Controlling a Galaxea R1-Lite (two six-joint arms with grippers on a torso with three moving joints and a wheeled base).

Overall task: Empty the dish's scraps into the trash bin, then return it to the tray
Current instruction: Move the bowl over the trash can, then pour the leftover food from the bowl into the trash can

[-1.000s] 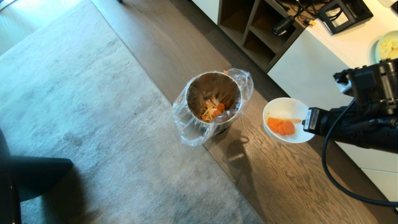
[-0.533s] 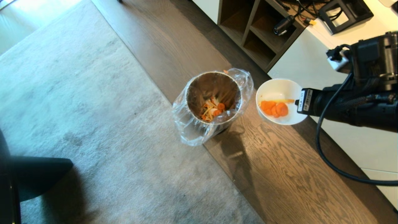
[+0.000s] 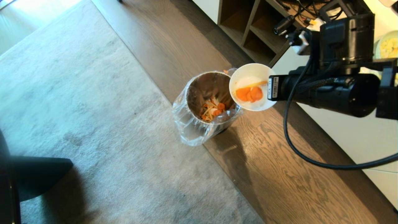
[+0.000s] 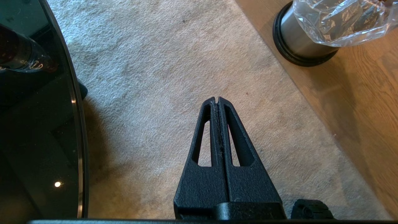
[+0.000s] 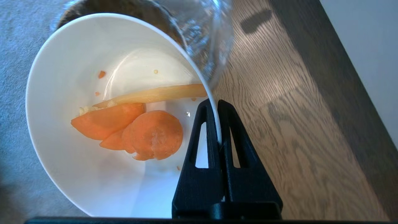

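Dish (image 3: 252, 87) (claw-pinched (image 5: 216, 104)) — over bin (image 3: 199, 90)

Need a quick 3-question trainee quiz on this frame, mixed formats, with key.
1. True or false: the white bowl is empty.
2. What clamps the bowl's rim? A) left gripper B) right gripper C) neither
3. Fill in: the trash bin is lined with a clear plastic ___.

Key: 1 false, the carrot slices are in the bowl; 2 B; 3 bag.
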